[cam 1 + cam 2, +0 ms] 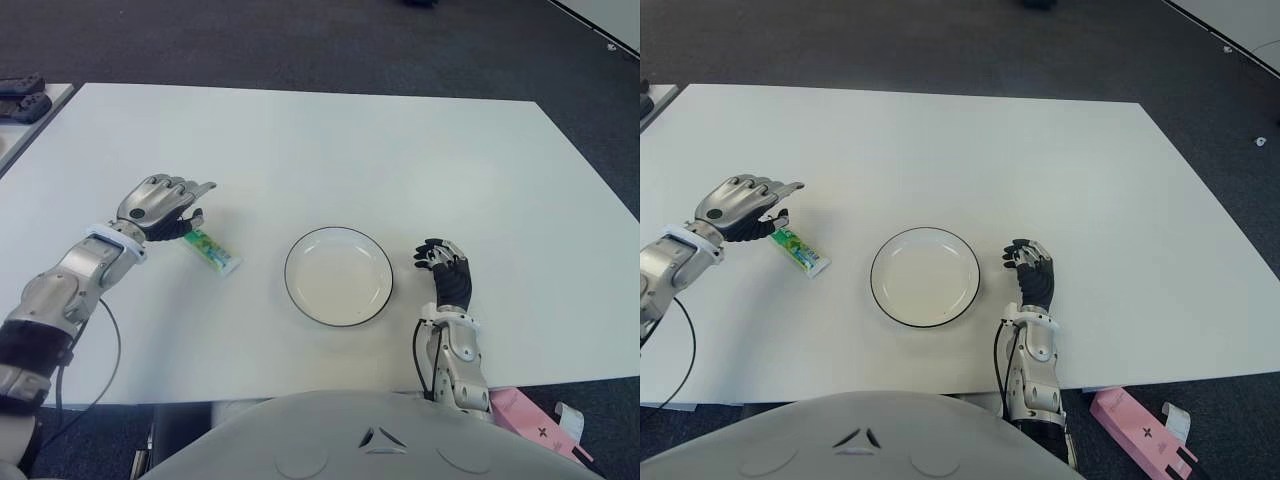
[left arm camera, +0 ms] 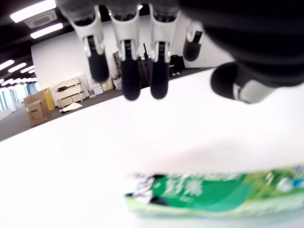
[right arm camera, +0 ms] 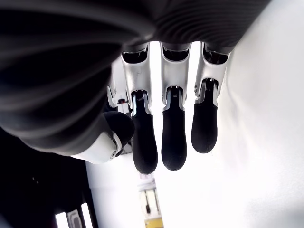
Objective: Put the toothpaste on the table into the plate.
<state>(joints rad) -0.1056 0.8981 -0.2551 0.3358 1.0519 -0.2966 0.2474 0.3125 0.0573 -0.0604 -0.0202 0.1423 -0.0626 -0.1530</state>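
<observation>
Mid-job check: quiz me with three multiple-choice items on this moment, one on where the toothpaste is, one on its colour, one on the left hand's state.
1. Where does the toothpaste lie?
A. In the plate
B. On the table, on the robot's left of the plate
C. In the right hand

2. What is the tube's main colour?
A. Green
B. Red
C. Black

3. What state is the left hand in?
A. Shut on the tube
B. Open over the tube's end
C. Flat in the plate

Answers: 1 B, the tube lies on the table and the plate holds nothing. 2 A, its wrapper is green. 3 B, the left wrist view shows the fingers spread above the tube. The right hand sits idle right of the plate.
</observation>
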